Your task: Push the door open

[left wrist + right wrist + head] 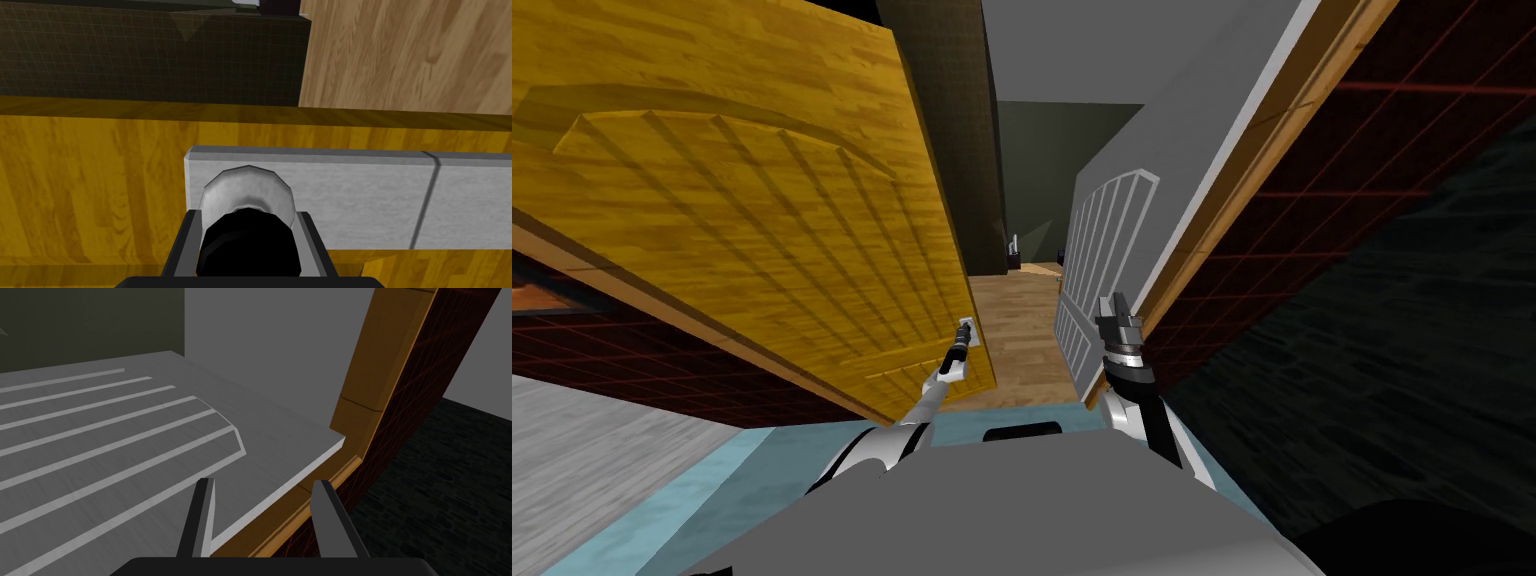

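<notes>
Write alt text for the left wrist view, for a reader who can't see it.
The left gripper has its fingers pressed on both sides of a black knob with a pale collar, set on a grey plate on a yellow wooden door. Past the door's edge lie a dark green wall and a wood floor.

Two door leaves, one yellow wooden door (732, 200) upper left, one grey door (1102, 240) right of centre, one black knob (250, 250), one grey plate (360, 205), one wooden frame (380, 388), two grippers, left gripper (964, 332), right gripper (1119, 305)
</notes>
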